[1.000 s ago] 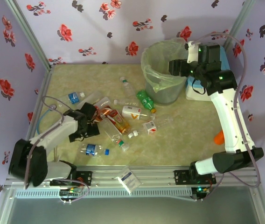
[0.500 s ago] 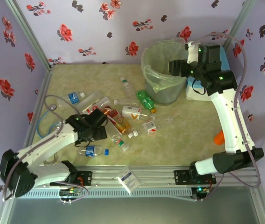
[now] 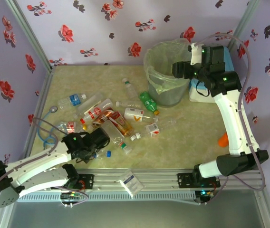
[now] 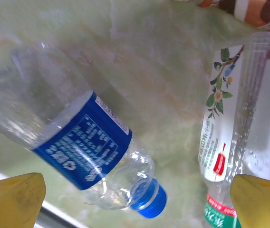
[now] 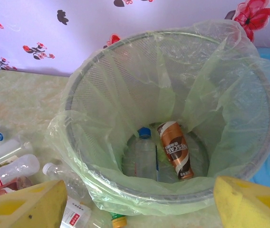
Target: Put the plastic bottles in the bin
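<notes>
Several plastic bottles (image 3: pixel 125 113) lie scattered on the table's middle. My left gripper (image 3: pixel 98 143) hangs open low over a clear bottle with a blue label (image 4: pixel 80 148) and blue cap (image 3: pixel 108 153), its yellow fingertips (image 4: pixel 12 199) apart on either side, touching nothing. A white-labelled bottle (image 4: pixel 230 142) lies just to the right. My right gripper (image 3: pixel 178 69) is open and holds nothing above the rim of the bin (image 3: pixel 169 96). Inside the bin (image 5: pixel 78 88) lie a clear blue-capped bottle (image 5: pixel 145 154) and a brown Nescafe bottle (image 5: pixel 174 148). A green bottle with a yellow cap (image 3: pixel 148 101) lies against the bin's foot.
A blue-lidded cooler box (image 3: pixel 230 61) stands behind the right arm. An orange thing (image 3: pixel 223 138) lies by the right wall, a white packet (image 3: pixel 131 183) on the front rail. A white-labelled clear bottle (image 3: pixel 152 129) lies among the bottles. Floral walls close in three sides.
My left arm has swung back toward the near edge, carrying its open gripper from the bottle pile to above the blue-labelled bottle. The right arm has stayed still.
</notes>
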